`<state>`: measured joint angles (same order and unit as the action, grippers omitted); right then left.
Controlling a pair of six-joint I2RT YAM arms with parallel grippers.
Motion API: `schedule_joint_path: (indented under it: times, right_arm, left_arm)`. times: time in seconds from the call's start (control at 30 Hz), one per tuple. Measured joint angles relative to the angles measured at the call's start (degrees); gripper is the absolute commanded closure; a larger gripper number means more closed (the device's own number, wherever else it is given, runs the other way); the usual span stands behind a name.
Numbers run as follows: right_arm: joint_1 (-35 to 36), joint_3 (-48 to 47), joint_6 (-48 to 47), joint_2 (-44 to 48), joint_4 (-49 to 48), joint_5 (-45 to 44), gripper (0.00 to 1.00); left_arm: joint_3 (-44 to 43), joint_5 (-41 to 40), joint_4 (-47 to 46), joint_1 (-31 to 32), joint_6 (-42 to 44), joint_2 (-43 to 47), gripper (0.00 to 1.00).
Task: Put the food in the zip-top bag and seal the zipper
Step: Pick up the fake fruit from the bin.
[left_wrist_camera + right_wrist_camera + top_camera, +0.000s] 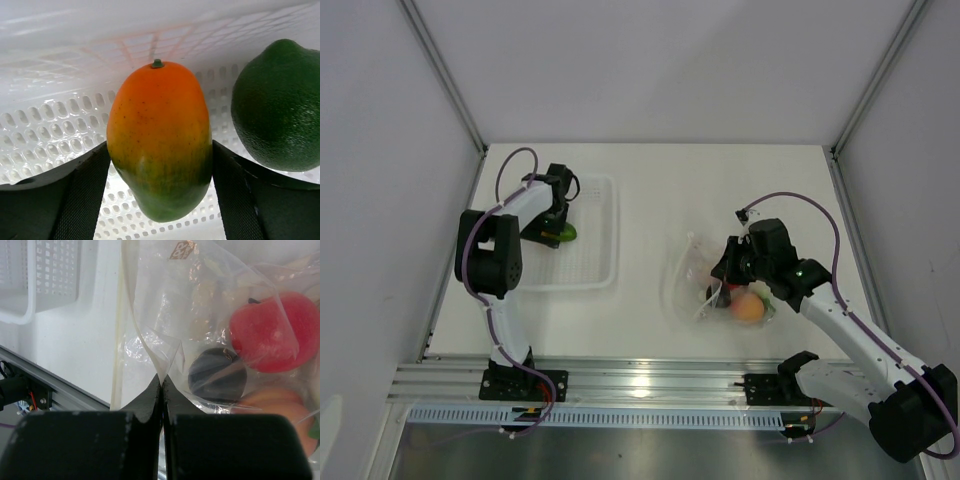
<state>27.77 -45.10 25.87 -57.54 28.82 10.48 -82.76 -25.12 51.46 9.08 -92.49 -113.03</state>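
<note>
My left gripper (558, 228) is down in the white perforated tray (592, 272). In the left wrist view its jaws (160, 146) are closing on the yellow-red mango (160, 105), one pad on each side. A green fruit (277, 105) lies just right of it, also seen from above (567, 233). My right gripper (725, 275) is shut on a fold of the transparent zip-top bag (150, 300) near its mouth. The zipper strip (119, 340) runs beside the pinch. Inside the bag are a red fruit (265, 335), a dark brown one (217, 375) and an orange peach (272, 407).
The bag (692, 285) lies right of centre on the white table, with the peach (748, 307) at its near right. The tray's rim (50, 280) shows at the right wrist view's upper left. An aluminium rail (640, 385) runs along the near edge.
</note>
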Motion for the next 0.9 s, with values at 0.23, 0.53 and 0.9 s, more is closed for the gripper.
schedule_joint_path:
  times: [0.23, 0.53, 0.9]
  right_arm:
    - [-0.02, 0.00, 0.07, 0.00, 0.00, 0.13, 1.00]
    - [0.00, -0.02, 0.59, 0.48, 0.13, 0.11, 1.00]
    - [0.66, -0.02, 1.44, 1.03, 0.44, -0.13, 1.00]
  left_arm:
    - [2.51, 0.09, -1.49, -0.04, 0.76, 1.46, 0.67]
    - [5.62, 1.84, -2.80, -0.11, 1.70, 4.00, 0.85]
    - [8.68, 1.88, -4.02, 0.02, 7.69, 13.29, 0.99]
